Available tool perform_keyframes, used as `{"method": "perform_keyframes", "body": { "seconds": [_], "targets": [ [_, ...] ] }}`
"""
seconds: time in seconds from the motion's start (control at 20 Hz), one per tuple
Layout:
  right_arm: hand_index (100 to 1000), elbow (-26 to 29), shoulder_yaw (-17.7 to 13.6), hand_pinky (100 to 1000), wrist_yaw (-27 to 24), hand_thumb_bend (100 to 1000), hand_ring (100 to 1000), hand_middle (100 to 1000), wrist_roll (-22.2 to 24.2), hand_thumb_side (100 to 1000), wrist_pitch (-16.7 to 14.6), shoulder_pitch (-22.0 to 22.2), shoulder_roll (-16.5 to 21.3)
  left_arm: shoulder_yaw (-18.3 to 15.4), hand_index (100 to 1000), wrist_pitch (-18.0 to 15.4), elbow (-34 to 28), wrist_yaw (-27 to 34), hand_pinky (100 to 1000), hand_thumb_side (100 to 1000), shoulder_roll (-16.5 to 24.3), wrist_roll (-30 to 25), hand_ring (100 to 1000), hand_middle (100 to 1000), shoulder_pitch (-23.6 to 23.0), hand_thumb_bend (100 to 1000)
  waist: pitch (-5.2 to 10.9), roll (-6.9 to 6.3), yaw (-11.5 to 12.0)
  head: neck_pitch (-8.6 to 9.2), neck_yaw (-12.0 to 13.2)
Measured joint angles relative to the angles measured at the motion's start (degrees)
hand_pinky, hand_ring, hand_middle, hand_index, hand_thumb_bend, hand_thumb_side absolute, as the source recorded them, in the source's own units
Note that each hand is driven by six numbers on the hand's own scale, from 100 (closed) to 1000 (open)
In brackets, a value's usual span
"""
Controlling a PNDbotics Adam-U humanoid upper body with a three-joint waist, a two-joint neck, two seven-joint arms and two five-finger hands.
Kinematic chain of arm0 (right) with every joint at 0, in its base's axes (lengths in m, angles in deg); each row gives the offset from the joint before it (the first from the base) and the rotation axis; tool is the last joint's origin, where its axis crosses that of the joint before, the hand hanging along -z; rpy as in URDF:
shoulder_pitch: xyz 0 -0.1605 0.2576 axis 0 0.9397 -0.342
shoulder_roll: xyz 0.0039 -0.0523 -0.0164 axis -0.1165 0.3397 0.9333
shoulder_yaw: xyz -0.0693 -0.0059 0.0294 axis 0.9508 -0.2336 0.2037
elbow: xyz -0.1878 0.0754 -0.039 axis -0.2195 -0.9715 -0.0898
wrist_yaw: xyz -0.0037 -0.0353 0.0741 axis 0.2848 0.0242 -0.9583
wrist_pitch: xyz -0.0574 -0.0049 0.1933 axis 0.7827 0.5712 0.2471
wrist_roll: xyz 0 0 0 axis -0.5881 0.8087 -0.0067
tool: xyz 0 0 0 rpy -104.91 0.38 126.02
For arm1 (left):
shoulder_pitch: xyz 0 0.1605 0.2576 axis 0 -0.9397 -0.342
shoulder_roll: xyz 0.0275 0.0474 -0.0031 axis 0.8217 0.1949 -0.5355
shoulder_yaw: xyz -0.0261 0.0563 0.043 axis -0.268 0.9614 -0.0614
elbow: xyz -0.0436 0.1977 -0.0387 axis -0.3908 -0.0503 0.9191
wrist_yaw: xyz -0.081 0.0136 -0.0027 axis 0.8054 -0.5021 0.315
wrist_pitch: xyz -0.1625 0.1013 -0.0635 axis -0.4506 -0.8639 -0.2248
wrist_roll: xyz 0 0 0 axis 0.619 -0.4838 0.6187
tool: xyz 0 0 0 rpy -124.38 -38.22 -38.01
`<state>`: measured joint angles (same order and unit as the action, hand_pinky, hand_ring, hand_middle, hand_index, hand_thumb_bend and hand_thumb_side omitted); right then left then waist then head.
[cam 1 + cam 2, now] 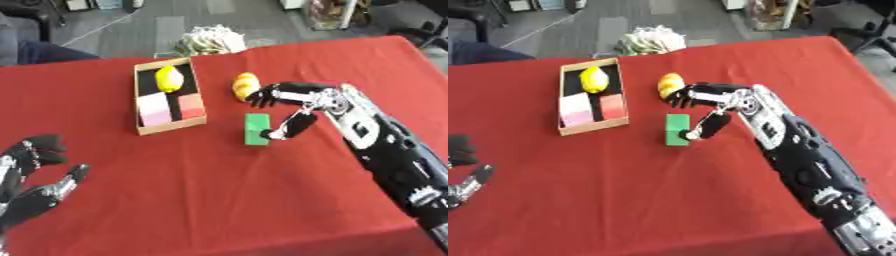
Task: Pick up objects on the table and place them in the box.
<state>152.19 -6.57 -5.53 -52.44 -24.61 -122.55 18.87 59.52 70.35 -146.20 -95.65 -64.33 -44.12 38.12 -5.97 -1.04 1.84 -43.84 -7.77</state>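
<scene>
Red table [219, 200]: fills most of the view.
Right hand [293, 107]: at 2 o'clock of centre, fingers spread and relaxed, thumb tip touching the green block, gripping nothing.
Left hand [35, 180]: at 8 o'clock, idle, fingers straight, pointing right.
Box [143, 127]: at 11 o'clock, holding a lemon [169, 78], a pink square [154, 110] and a red square [191, 106].
Green block [256, 129]: near centre, on the table.
Yellow-orange fruit [245, 85]: at 12 o'clock of the block, just beside the right fingers.
</scene>
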Motion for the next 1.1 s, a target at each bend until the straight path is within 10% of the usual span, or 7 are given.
{"method": "perform_keyframes", "body": {
  "seconds": [0.25,0.6,1.1],
  "targets": [
    [940,-1.63,0.12,805,3.03,385,824,814,0.15,217,-0.3,-0.06,-0.88,0.01,768,-0.07,0.01,-0.04,739,289,-0.04,-0.18,609,598,-0.02,577,0.0,0.0,0.06,0.0,-0.07],
    [598,-2.33,-1.5,708,5.23,241,593,495,-5.62,100,1.63,-0.42,-1.71,0.01,767,0.0,0.03,-0.15,749,289,-0.49,-0.29,608,598,-0.18,575,0.0,0.0,0.25,0.0,-0.17],
    [597,-0.3,-2.73,710,2.43,192,586,490,-14.97,100,3.67,-7.59,-1.78,0.33,763,-0.33,0.06,-0.14,753,284,-1.87,-0.67,609,598,0.15,570,0.37,0.0,3.67,0.01,-1.26]
  ]
}}
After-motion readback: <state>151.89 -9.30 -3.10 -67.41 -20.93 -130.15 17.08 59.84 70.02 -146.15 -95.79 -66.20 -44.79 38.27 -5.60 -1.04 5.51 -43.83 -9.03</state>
